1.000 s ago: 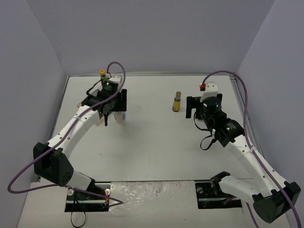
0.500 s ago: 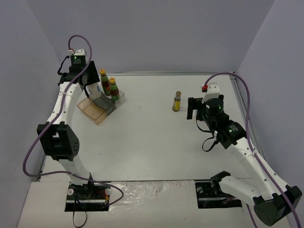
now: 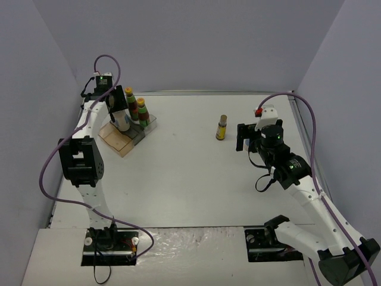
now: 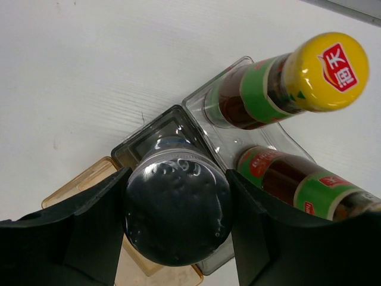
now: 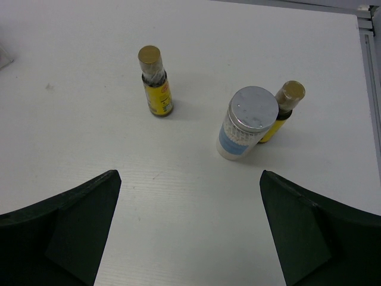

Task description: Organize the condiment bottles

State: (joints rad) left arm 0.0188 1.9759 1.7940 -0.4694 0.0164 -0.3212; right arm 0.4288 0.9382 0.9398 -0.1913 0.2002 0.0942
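So the right gripper (image 5: 189, 176) is hovering over the bare desk (image 3: 178, 179) on the right side with its jaws spread wide, not holding anything. Just ahead of it three condiment bottles are standing upright on the desk: a slim brown-capped bottle (image 5: 156, 83) off on its own to the left, and a silver-lidded jar (image 5: 247, 122) with a second slim bottle (image 5: 283, 106) sitting right behind it, touching or nearly touching. From the top camera I'm only seeing the lone slim one; the arm is blocking the other two. Further back, in the far left corner, the left gripper (image 3: 118, 105) is clamping a grey-lidded jar (image 4: 177, 217) from both sides, fingers (image 4: 98, 223) pressing against it near the lid. That jar is sitting upright over the grey middle compartment of the tray (image 4: 127, 152); I can't tell whether its base is touching the bottom. The orange compartment is lying nearest, and at the far end the clear compartment is holding the two yellow-capped sauces (image 4: 280, 83), side by side.
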